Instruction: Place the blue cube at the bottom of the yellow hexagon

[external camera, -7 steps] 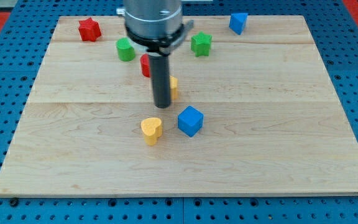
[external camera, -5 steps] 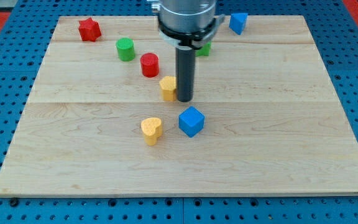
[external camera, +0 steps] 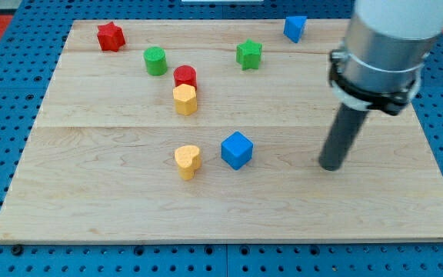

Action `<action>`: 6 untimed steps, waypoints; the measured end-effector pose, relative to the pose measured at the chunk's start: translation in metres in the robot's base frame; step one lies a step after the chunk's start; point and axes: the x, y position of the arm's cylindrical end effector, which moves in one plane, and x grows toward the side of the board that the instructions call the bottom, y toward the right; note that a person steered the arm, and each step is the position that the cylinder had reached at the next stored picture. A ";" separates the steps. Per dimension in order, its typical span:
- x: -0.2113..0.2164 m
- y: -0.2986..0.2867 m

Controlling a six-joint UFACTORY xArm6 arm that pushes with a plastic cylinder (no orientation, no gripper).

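The blue cube [external camera: 237, 150] sits flat on the counter [external camera: 114, 200] near the middle, turned so one corner edge faces the near side, its top face a lighter blue than its sides. The yellow hexagon [external camera: 184, 99] stands upright farther back and to the left of the cube, apart from it, with its far edge touching a red cylinder [external camera: 185, 76].
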 end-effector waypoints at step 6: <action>-0.023 -0.115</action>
